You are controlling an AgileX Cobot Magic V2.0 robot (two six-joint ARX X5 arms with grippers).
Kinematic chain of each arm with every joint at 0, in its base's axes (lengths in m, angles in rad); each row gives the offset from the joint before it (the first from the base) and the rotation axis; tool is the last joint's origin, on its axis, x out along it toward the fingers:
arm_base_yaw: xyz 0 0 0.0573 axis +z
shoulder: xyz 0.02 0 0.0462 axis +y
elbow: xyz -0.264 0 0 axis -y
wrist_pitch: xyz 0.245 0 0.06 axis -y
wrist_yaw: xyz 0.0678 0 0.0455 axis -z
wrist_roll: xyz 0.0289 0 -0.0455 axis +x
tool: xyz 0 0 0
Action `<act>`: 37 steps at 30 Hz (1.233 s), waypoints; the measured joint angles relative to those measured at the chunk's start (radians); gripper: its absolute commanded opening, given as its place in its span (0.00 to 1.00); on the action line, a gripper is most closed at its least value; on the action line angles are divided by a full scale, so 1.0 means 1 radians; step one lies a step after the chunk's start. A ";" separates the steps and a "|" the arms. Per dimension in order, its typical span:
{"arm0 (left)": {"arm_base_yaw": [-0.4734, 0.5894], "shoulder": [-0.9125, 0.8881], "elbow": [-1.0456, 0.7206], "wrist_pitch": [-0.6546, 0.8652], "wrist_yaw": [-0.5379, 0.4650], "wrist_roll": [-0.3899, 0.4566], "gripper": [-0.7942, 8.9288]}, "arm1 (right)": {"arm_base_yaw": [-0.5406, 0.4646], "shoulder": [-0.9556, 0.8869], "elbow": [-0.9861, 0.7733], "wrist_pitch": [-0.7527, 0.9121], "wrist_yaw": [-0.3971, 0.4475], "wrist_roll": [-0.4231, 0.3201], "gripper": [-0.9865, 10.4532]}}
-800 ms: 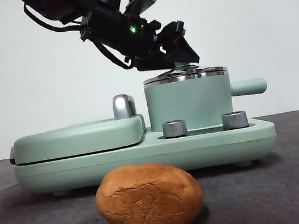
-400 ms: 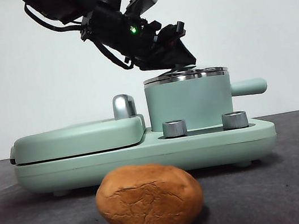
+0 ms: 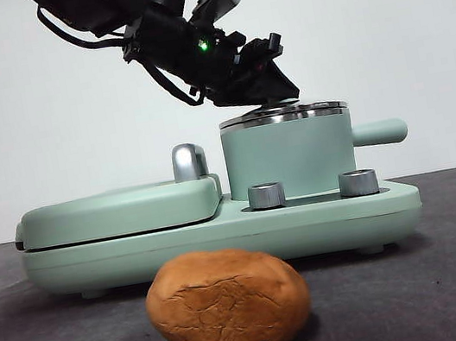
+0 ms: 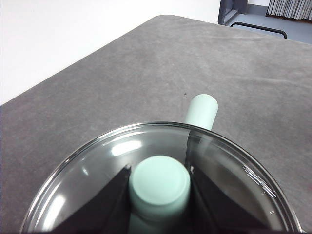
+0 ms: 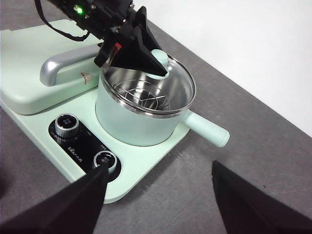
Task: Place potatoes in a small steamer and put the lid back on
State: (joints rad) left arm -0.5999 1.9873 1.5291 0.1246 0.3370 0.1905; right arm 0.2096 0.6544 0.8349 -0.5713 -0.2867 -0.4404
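Potato [image 3: 228, 302], front view: orange-brown, cracked skin, lies on the grey bench [image 3: 455, 272] in front of the mint-green cooker base [image 3: 221, 233], near the camera, nothing touching it. Small steamer [image 3: 289, 156] stands on the right part of the base, stubby handle [image 3: 377, 132] pointing right, two steel dials [image 3: 266, 195] below it. Flat griddle cover [image 3: 121, 210] sits on the left with a steel handle [image 3: 188, 161]. Dark arm comes down from upper left; left pincer [image 3: 276, 92] sits right on top of the lid [image 3: 282, 114], which rests on the steamer rim. Left wrist view: left pincer [image 4: 160, 187] has both black jaws pressed against the sides of the mint knob [image 4: 160, 183], closed on it; glass disc of the lid [image 4: 97, 165] spreads around the knob, steamer handle [image 4: 202, 111] shows past the rim, grey bench [image 4: 146, 63] beyond. Right wrist view: right pincer [image 5: 158, 200] hangs above the bench [image 5: 195, 185] well clear of the cooker, jaws spread wide, holding nothing. From here the steamer [image 5: 141, 114] shows its steel rim and a wire rack [image 5: 139, 97] seen through the glass; left pincer [image 5: 146, 56] grips the knob [image 5: 160, 59] at the far side of the rim. Dials [image 5: 67, 124] and griddle cover [image 5: 29, 68] also visible. Potato not in either wrist view.
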 measured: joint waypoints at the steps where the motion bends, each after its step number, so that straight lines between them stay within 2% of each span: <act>1: 0.000 0.000 0.000 0.001 -0.001 0.000 0.10 | 0.000 0.000 0.000 0.000 0.000 0.000 0.38; 8: 0.000 -0.012 0.000 -0.004 -0.006 0.000 0.10 | 0.000 0.000 0.000 0.000 0.000 0.000 0.38; 16: 0.030 -0.197 0.001 -0.067 -0.010 0.000 0.10 | 0.000 0.000 0.000 0.000 0.000 0.000 0.38; 26: 0.084 -0.411 0.004 -0.365 -0.010 0.000 0.10 | 0.000 0.000 0.000 0.000 0.000 0.003 0.38; 30: 0.092 -0.500 0.000 -0.490 -0.056 0.001 0.10 | 0.021 0.000 0.000 0.000 0.000 0.004 0.38; 37: 0.093 -0.678 -0.141 -0.518 -0.058 0.002 0.10 | 0.072 0.000 0.000 0.000 0.000 0.004 0.38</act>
State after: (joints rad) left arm -0.5064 1.3094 1.3884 -0.3935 0.2787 0.1921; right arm 0.2821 0.6544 0.8349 -0.5716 -0.2871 -0.4366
